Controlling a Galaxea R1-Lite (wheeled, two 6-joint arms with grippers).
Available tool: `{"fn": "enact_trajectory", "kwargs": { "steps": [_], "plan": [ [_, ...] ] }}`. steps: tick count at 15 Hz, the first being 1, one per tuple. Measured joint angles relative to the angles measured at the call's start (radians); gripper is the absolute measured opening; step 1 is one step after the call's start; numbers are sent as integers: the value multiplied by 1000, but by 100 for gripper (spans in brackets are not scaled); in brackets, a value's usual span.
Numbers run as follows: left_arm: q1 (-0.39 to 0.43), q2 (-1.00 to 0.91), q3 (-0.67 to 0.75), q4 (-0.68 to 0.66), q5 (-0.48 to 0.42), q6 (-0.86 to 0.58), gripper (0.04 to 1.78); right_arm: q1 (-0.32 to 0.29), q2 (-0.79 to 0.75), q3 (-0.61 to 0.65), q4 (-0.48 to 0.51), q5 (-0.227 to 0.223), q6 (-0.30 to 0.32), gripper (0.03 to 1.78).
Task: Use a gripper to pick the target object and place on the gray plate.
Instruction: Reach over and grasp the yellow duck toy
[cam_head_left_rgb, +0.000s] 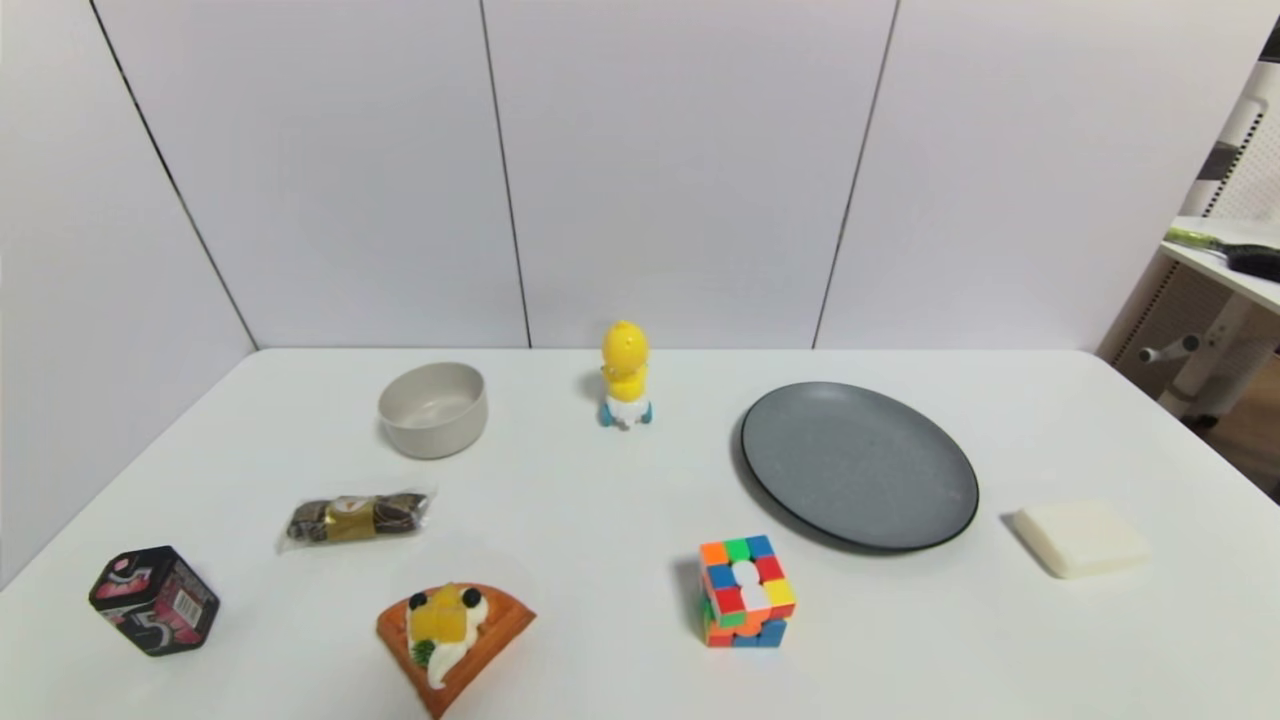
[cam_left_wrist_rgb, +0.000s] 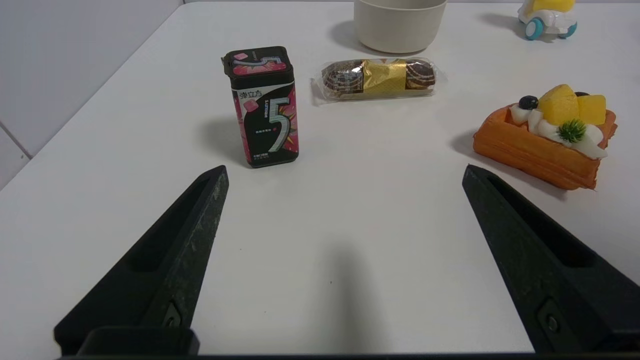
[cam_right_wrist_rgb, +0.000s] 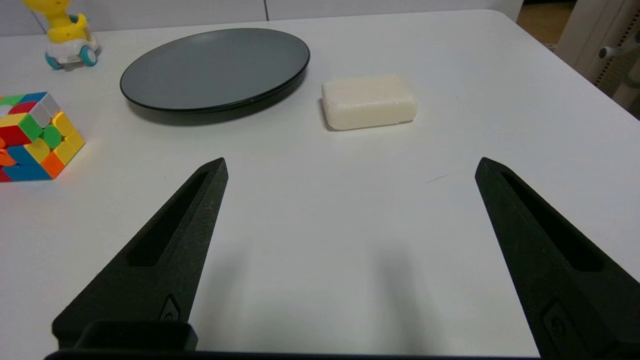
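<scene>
The yellow duck toy with a white base and blue wheels stands upright at the back middle of the white table; it also shows in the left wrist view and the right wrist view. The gray plate lies to its right, bare, and shows in the right wrist view. Neither arm shows in the head view. My left gripper is open and empty above the table's near left part. My right gripper is open and empty above the near right part.
A beige bowl, a wrapped snack, a black gum box and an orange waffle wedge lie on the left. A multicoloured puzzle cube sits in front of the plate. A white soap-like block lies at the right.
</scene>
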Motion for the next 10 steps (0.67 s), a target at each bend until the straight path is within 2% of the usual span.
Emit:
{"fn": "enact_trajectory", "kwargs": {
  "steps": [10],
  "plan": [
    [0,0,0,0,0,0,169,0,0,0,0,1,0,171]
  ]
}}
